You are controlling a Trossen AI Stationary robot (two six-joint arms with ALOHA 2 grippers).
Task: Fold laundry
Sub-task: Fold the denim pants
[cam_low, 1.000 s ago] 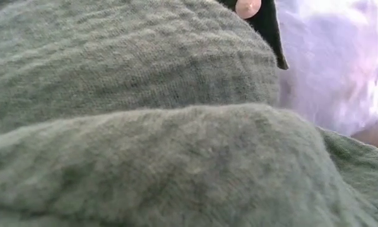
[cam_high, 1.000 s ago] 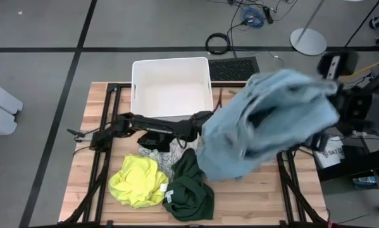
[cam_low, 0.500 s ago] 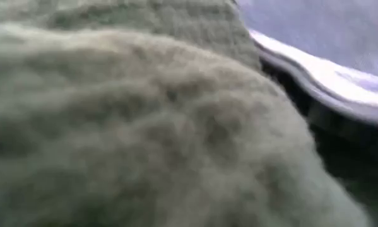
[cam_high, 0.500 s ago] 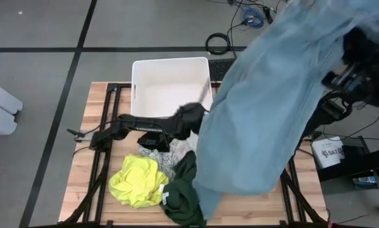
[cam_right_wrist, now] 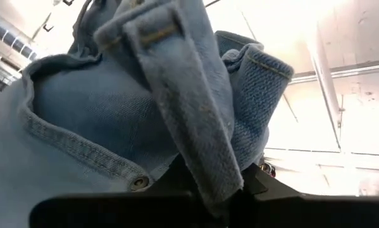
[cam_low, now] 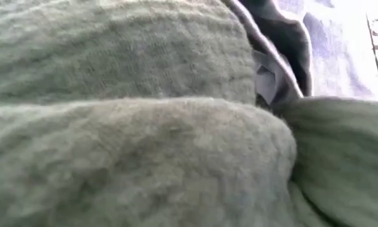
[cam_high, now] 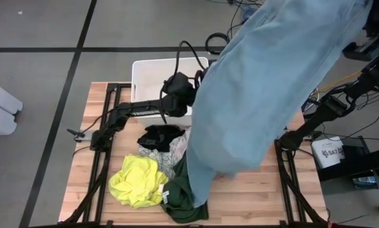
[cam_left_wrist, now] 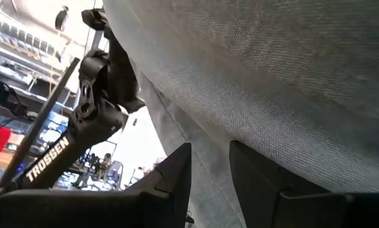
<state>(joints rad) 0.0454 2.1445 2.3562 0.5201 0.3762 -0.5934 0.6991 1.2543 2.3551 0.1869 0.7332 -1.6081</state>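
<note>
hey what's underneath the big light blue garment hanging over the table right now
Under the light blue garment, the dark green garment pokes out at its lower edge. The table beneath it is otherwise bare.

floor [cam_high: 43, 69]: grey, black lines | table [cam_high: 252, 196]: wooden slats

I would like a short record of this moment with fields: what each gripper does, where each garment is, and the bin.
right gripper: raised high, shut on the light blue garment, which hangs down over the table
left gripper: lifted near the white bin, at the hanging cloth; grip unclear
black garment: on table
patterned white garment: under the black one
yellow garment: front left
dark green garment: front, beside yellow
</note>
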